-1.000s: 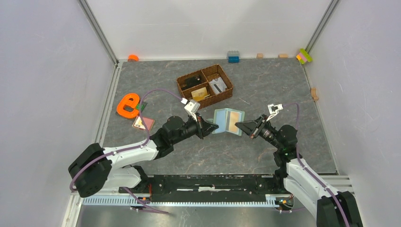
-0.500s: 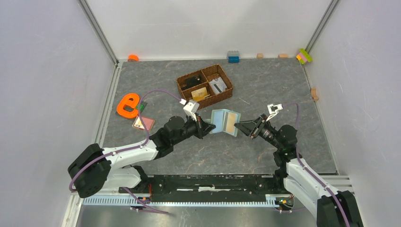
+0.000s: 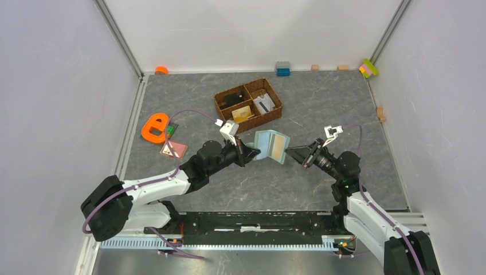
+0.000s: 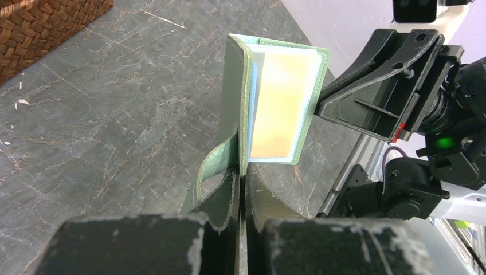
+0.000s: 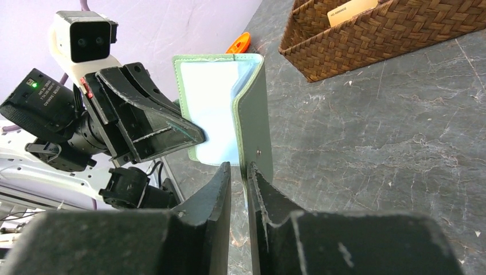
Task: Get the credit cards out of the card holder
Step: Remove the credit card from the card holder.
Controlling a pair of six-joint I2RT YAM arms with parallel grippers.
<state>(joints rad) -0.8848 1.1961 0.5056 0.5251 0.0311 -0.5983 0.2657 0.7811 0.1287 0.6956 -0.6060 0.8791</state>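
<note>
The left hand clenches the card holder by one cover, upright above the middle of the worktop. The right hand is nearly closed at the opposite cover, and I cannot tell whether it grips. Such thin pinches may slip, dropping the holder with the credit card inside.

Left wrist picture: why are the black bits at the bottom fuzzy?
Left wrist view: the left gripper, close to the lens, blurs; the card holder is sharp, its clear pocket washed out pale yellow. Right wrist view: right gripper equally soft. Top view: even light, faint shadows.
</note>
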